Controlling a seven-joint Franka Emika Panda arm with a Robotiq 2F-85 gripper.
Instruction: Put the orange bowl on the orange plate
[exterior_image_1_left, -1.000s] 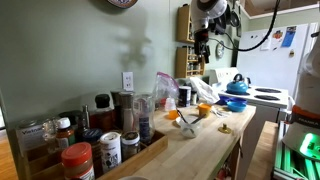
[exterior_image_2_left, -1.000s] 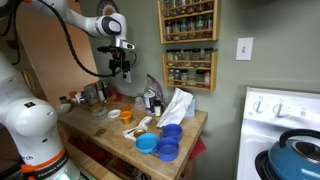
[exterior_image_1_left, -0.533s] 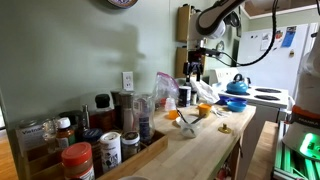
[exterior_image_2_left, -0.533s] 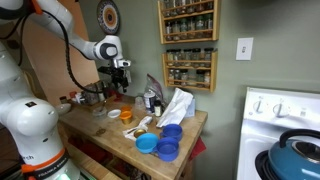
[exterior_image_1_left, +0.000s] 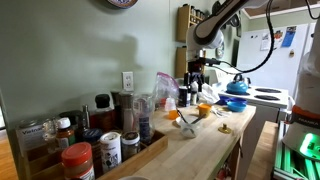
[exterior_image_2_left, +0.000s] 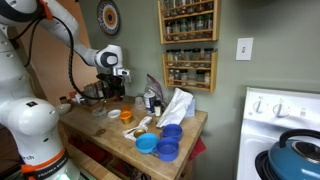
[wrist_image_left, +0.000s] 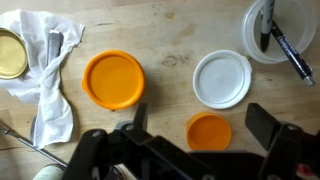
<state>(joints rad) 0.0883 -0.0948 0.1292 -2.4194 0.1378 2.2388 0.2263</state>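
Observation:
In the wrist view the small orange bowl sits on the wooden counter, below my open gripper's two dark fingers. The fingers are still well above it, apart from it. The wider, deep orange cup lies to its upper left, beside a white cloth. In both exterior views the gripper hangs well above the cluttered counter. I cannot tell the two orange dishes apart in those views.
A white round lid lies just beyond the bowl. A clear cup with pens and a crumpled white cloth are nearby. Blue dishes stand at the counter's end. Jars and a stove with a blue kettle flank the counter.
The arm has come down from high above the counter but is still well above the orange bowl. The gripper stays open. The dishes have not moved.

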